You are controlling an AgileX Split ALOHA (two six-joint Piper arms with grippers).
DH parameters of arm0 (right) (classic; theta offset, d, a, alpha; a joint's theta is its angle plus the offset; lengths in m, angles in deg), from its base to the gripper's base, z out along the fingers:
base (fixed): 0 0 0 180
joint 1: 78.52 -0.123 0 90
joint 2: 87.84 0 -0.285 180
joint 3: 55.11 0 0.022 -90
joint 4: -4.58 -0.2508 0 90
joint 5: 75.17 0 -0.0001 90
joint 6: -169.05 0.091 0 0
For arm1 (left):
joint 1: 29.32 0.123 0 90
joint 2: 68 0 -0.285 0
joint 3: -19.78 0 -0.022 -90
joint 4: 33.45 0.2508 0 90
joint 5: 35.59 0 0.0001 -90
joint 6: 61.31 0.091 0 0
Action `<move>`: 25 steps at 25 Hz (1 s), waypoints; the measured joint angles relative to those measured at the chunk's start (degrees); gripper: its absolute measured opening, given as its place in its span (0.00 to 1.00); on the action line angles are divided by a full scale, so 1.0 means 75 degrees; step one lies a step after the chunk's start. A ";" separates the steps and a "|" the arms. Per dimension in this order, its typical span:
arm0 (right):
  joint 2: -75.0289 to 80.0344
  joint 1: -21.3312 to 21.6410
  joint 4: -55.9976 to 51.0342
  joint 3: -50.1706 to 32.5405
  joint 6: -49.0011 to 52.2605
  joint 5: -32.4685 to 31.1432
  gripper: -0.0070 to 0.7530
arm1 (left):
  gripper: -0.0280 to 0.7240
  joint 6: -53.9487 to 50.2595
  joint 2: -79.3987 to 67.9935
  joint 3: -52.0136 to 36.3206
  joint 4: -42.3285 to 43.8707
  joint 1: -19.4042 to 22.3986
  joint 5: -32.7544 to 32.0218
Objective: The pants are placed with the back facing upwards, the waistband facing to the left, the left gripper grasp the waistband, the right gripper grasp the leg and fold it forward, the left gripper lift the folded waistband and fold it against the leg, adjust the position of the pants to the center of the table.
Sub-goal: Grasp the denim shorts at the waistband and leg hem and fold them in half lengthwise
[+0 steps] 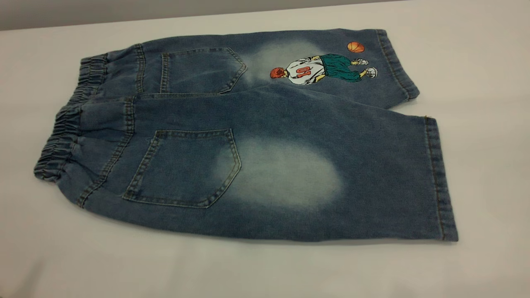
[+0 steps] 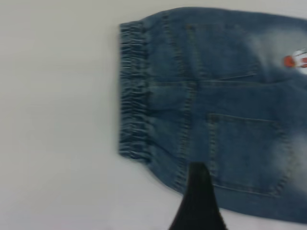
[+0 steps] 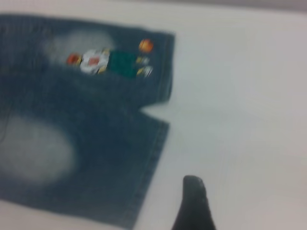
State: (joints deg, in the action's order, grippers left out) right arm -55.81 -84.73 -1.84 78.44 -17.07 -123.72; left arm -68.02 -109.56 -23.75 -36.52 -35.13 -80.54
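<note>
The pants (image 1: 256, 136) lie flat on the table (image 1: 476, 74), back pockets up. The ruffled waistband (image 1: 68, 124) is at the left. The plain leg (image 1: 290, 174), with its pale oval patch, is nearest the camera. The other leg, which carries the basketball-player print (image 1: 319, 68), lies behind it. Neither gripper shows in the exterior view. In the left wrist view a dark part of my left gripper (image 2: 199, 201) hangs over the pants' near edge by a back pocket (image 2: 244, 153), close to the waistband (image 2: 134, 91). My right gripper (image 3: 194, 206) hovers over bare table beside the plain leg's hem (image 3: 151, 167).
White tabletop (image 1: 83, 256) surrounds the pants on all sides, with the widest margins at the front and right. The table's far edge (image 1: 124, 18) runs along the top of the exterior view.
</note>
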 joint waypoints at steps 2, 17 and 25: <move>0.0774 0.0000 -0.0243 0.0000 -0.0018 0.0267 0.60 | 0.68 -0.0097 -0.0901 0.0308 0.0217 0.0000 0.0273; 0.5077 0.0000 -0.1581 0.0000 -0.0010 0.2515 0.60 | 0.68 0.0030 -0.7586 0.2025 0.0593 0.0000 0.1052; 0.5260 0.0000 -0.1894 0.0000 0.0003 0.2918 0.60 | 0.68 0.0490 -0.9478 0.2025 0.0592 0.0000 0.1431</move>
State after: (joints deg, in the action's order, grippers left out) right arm -16.36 -84.73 -16.04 78.44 -17.04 -101.83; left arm -64.35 -180.64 -8.56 -32.08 -35.13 -69.81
